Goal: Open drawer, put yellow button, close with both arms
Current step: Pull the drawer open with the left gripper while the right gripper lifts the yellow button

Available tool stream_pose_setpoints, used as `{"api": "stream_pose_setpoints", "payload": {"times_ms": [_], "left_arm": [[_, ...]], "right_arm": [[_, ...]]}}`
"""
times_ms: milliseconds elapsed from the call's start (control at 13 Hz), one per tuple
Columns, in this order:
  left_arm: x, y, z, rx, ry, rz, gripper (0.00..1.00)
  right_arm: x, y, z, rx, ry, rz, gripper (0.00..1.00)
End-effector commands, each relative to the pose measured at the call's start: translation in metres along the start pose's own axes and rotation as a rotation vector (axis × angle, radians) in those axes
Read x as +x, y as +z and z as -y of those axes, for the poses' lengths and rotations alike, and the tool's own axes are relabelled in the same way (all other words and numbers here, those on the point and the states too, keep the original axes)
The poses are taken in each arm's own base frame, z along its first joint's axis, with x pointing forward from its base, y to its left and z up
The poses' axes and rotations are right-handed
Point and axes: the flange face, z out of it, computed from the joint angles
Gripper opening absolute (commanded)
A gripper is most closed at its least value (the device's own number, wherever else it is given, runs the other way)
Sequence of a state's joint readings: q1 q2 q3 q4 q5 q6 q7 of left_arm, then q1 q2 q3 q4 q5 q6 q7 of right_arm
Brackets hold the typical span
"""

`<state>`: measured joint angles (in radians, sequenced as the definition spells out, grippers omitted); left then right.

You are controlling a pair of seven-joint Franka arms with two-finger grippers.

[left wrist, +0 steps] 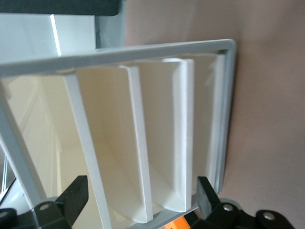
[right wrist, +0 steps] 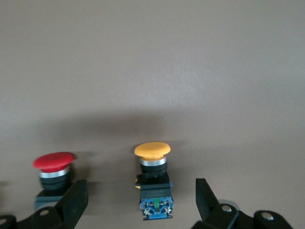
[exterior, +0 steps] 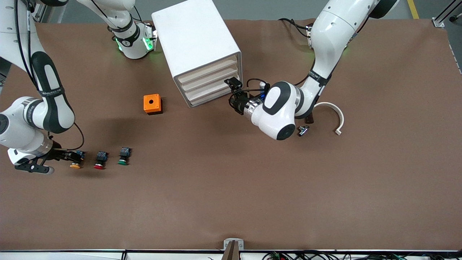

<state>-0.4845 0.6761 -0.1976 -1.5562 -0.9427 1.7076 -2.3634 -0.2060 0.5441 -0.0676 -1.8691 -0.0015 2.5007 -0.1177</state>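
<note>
Fingers spread wide, the right end effector [exterior: 70,156] straddles the yellow button [exterior: 75,165] lying on the bench [exterior: 252,187]. The left end effector [exterior: 234,94], also open, faces the closed drawer [exterior: 213,70].

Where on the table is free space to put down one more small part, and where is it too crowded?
Free: the brown table between the button row and the front camera, and between the orange box and the green button. Crowded: around the yellow button at the right gripper, and before the cabinet at the left gripper.
</note>
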Motion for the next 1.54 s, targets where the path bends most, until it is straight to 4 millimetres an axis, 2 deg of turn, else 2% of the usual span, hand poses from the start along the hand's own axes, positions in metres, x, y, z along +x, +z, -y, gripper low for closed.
{"api": "stream_pose_setpoints", "payload": {"times_ms": [0, 231, 308, 385, 846, 923, 1000, 1077, 1154, 1308, 1462], "left_arm": [[-0.009, 0.022, 0.009, 0.059, -0.091, -0.013, 0.98], [-0.012, 0.031, 0.022, 0.134, -0.086, -0.039, 0.85], [-0.014, 0.048, 0.031, 0.150, -0.072, -0.072, 0.83], [-0.018, 0.055, 0.036, 0.153, -0.062, -0.081, 0.76], [-0.018, 0.068, 0.029, 0.177, -0.049, -0.085, 0.16], [-0.018, 0.069, 0.030, 0.177, -0.040, -0.086, 0.08], [-0.018, 0.068, 0.030, 0.178, -0.025, -0.081, 0.02], [-0.019, 0.069, 0.032, 0.179, -0.016, -0.082, 0.02], [-0.019, 0.072, 0.033, 0.180, -0.010, -0.086, 0.00], [-0.021, 0.065, 0.035, 0.171, 0.001, -0.081, 0.00], [-0.026, 0.038, 0.036, 0.131, 0.021, -0.056, 0.00]], "right_arm": [[-0.004, 0.013, -0.006, 0.010, 0.006, 0.016, 1.00], [-0.009, 0.027, -0.008, 0.011, 0.004, 0.040, 1.00], [-0.009, 0.029, -0.009, 0.010, 0.003, 0.043, 1.00], [-0.010, 0.031, -0.009, 0.005, -0.003, 0.047, 1.00], [-0.015, 0.046, -0.014, 0.008, -0.033, 0.070, 1.00], [-0.016, 0.047, -0.014, 0.009, -0.040, 0.071, 0.92], [-0.016, 0.047, -0.014, 0.009, -0.058, 0.071, 0.65], [-0.016, 0.048, -0.017, 0.010, -0.067, 0.073, 0.21], [-0.016, 0.048, -0.017, 0.011, -0.066, 0.074, 0.00], [-0.015, 0.045, -0.013, 0.012, -0.063, 0.077, 0.00], [-0.012, 0.035, -0.013, 0.013, -0.062, 0.075, 0.00]]}}
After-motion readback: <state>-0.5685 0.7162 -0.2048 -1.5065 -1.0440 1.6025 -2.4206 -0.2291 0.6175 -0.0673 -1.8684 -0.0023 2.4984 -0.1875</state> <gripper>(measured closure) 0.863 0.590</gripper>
